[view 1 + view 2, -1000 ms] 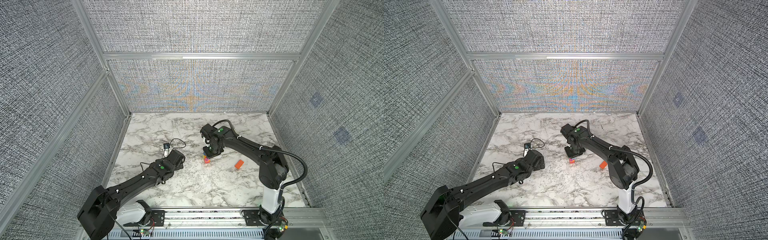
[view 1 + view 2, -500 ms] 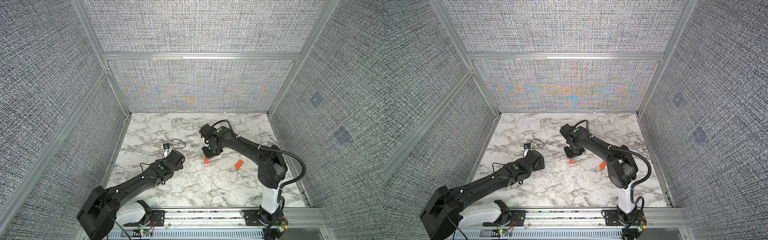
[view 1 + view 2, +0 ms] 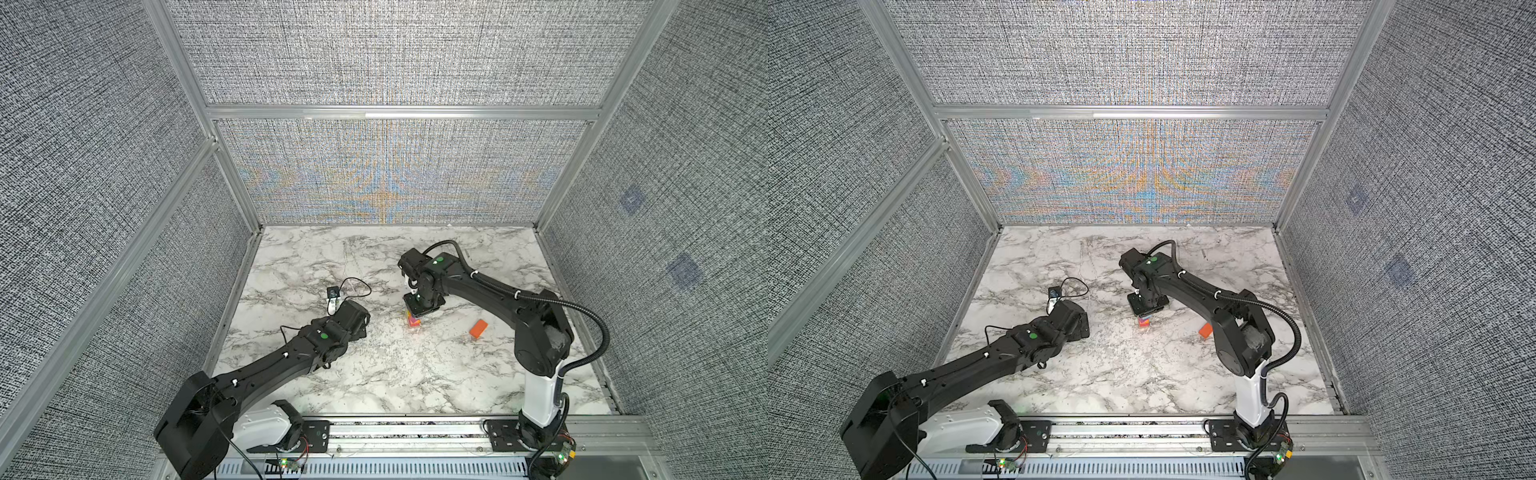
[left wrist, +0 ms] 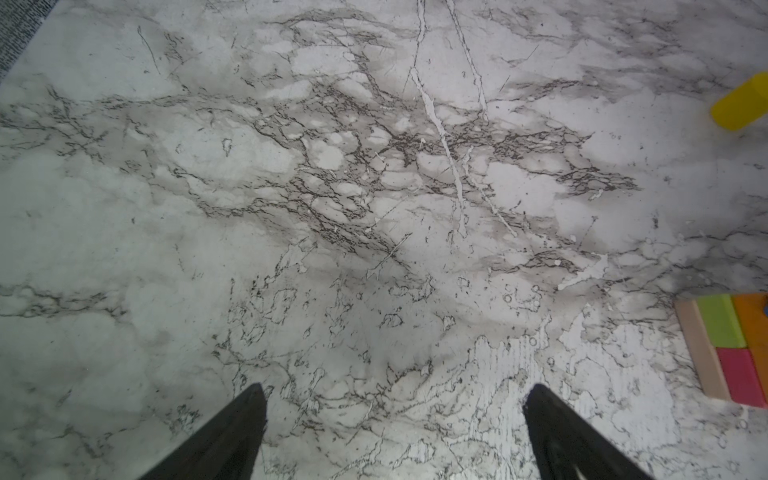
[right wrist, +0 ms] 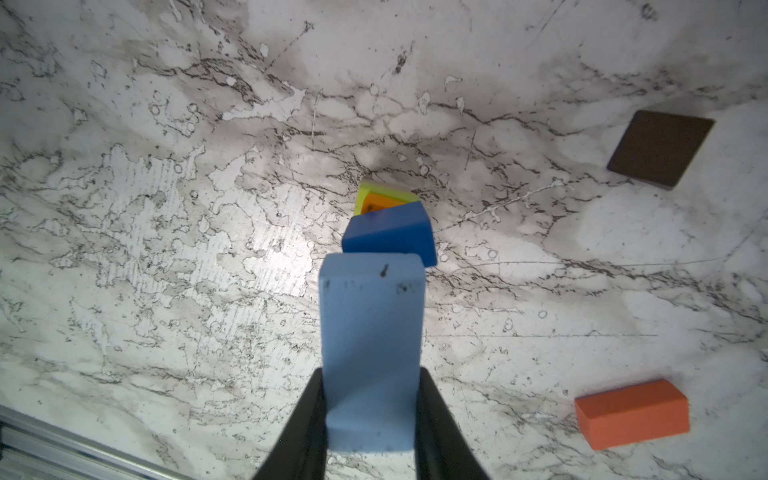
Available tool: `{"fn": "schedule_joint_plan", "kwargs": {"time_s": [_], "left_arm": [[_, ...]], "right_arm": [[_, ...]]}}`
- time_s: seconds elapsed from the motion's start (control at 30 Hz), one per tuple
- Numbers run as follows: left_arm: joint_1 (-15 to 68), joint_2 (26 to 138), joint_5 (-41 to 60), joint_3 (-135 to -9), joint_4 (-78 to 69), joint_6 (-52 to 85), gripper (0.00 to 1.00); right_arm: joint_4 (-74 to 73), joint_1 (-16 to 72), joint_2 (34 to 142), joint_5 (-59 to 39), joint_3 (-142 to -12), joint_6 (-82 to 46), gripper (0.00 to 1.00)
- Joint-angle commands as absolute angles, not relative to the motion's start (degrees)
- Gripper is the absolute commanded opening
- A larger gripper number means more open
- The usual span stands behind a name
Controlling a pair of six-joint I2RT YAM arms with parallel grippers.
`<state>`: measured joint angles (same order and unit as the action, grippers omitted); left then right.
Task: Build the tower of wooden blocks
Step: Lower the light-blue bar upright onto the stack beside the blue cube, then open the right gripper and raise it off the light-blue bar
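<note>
The tower stands mid-table in both top views. My right gripper is shut on a light blue block, held just above the tower's dark blue block. Orange and green blocks show beneath that. In the left wrist view the tower's tan, green, pink and orange blocks sit at the frame's edge, and a yellow cylinder lies apart. My left gripper is open over bare marble. An orange brick and a dark brown piece lie loose on the table.
A small black device with a looped cable lies just beyond the left wrist. An aluminium rail runs along the table's front edge. Grey fabric walls with metal posts close in the other three sides.
The right gripper has held still with the light blue block over the tower. The left arm has not moved.
</note>
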<state>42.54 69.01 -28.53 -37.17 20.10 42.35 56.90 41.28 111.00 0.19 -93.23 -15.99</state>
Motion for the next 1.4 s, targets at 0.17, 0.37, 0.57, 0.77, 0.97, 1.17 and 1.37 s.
{"fn": "schedule_joint_plan", "kwargs": {"time_s": [0.17,0.37,0.57,0.77,0.97,1.17,1.37], "left_arm": [[42.5,69.7,-28.7,-37.1,19.2,42.2,0.99],[42.5,69.7,-28.7,-37.1,19.2,42.0,0.99],[42.4,69.8,-28.6,-37.1,19.2,42.1,0.99],[42.4,69.6,-28.6,-37.2,19.2,41.9,0.99],[42.4,69.5,-28.7,-37.4,19.3,41.6,0.99],[42.4,69.4,-28.7,-37.5,19.3,41.5,0.99],[42.4,69.3,-28.7,-37.5,19.4,41.5,0.99]], "right_arm": [[57.0,41.4,110.9,0.6,-93.9,-16.5,0.26],[57.0,41.4,111.1,0.6,-93.7,-16.4,0.26],[57.0,41.5,111.3,0.6,-93.7,-16.2,0.26],[57.3,41.5,111.4,0.8,-94.1,-16.2,0.3],[57.6,41.5,111.4,0.9,-94.4,-15.9,0.34],[58.0,41.5,111.3,1.2,-94.7,-15.6,0.38],[58.3,41.5,111.6,1.2,-95.1,-15.6,0.39]]}}
